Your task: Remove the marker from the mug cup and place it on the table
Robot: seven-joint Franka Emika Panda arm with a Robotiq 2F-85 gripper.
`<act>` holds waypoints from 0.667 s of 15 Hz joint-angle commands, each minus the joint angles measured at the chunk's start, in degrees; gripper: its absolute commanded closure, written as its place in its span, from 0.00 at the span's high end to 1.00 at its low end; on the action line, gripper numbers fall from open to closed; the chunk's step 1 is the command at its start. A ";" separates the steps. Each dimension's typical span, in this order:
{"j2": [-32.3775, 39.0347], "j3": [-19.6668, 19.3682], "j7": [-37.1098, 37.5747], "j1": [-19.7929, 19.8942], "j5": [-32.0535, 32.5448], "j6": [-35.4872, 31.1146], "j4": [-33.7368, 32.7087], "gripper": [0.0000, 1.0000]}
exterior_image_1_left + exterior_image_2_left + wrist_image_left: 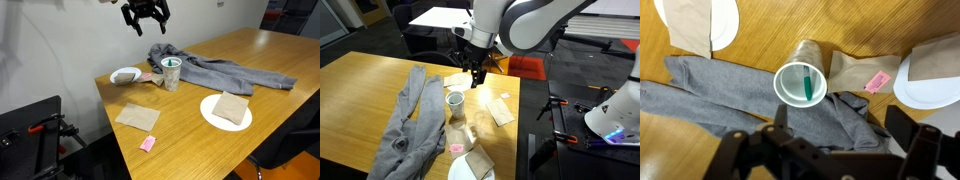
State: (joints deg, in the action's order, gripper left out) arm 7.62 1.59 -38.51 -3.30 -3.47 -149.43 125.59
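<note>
The whitish-grey mug cup stands upright on the wood-grain table, at the edge of a grey cloth. It also shows in an exterior view and in the wrist view. The green marker leans inside the cup, and its tip shows at the rim. My gripper hangs high above the table, apart from the cup, open and empty. It also shows in an exterior view. In the wrist view the gripper has its fingers spread over the cloth just below the cup.
A crumpled grey cloth lies behind and beside the cup. A flat white plate sits next to the cup. Another white plate carries a brown napkin. Another brown napkin and a pink packet lie near the table's front edge.
</note>
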 commanded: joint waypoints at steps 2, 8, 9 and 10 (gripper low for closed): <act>2.97 2.43 -8.54 2.86 -1.18 1.28 -3.73 1.00; 6.28 3.16 -14.05 4.16 0.42 4.68 -7.70 1.00; 6.81 3.23 -14.70 4.19 0.82 5.16 -8.20 1.00; 7.15 3.25 -15.25 4.20 1.22 5.75 -8.65 1.00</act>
State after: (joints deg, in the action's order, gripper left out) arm 13.12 3.70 -51.45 -0.28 -3.38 -146.84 119.98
